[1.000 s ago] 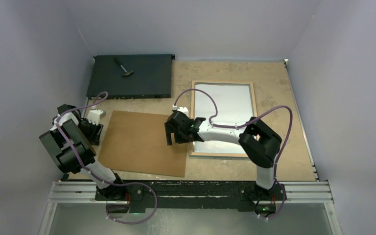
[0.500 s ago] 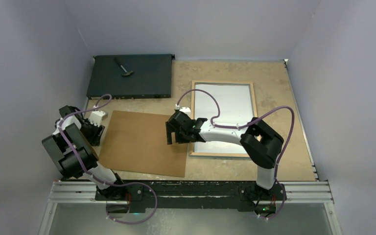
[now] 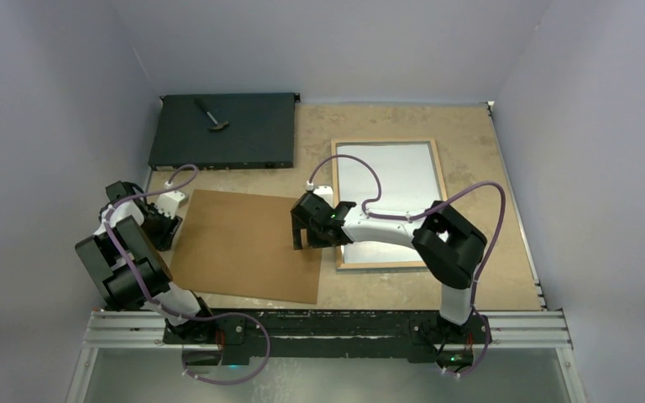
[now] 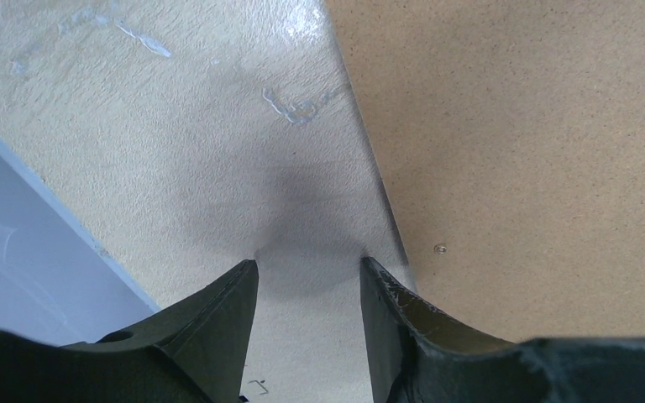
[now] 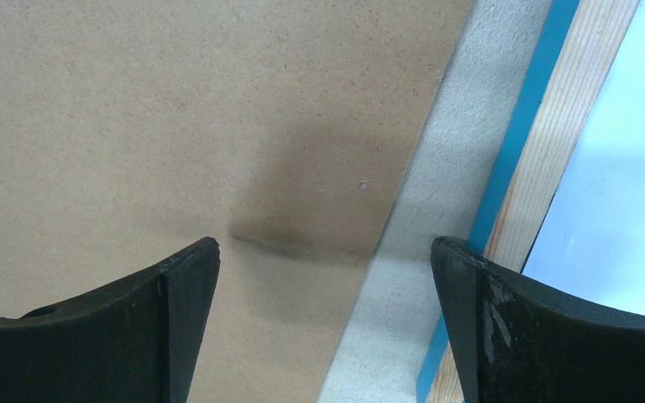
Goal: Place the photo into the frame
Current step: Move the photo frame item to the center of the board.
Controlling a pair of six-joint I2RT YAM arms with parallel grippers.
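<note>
frame (image 5: 554, 159): lies flat at 3 o'clock of the backing panel (image 3: 235, 243), wood back up, blue edge showing. Face-down suits loading from behind.
photo (image 3: 403, 180): I read the pale sheet filling the frame opening as its white back. The print side isn't visible, so this isn't confirmed.
backing panel: flat on the table (image 3: 470, 126), just beside the frame with a thin strip of table between. Looks staged to go on as the closing layer.
right gripper (image 5: 323, 243): fingers wide apart, nothing between them. One is over the panel's 3 o'clock edge, the other over the frame's blue edge. Looks set up to take that panel edge.
left gripper (image 4: 306, 264): fingers partly apart, empty, over bare table at the panel's 9 o'clock edge. Probably there to brace or lift that side.
black box (image 3: 235, 138): at 12 o'clock of the panel, small tool (image 3: 212, 117) on top, clear of both arms.
risk: the thin panel lies flat, so its edge is hard to catch.
</note>
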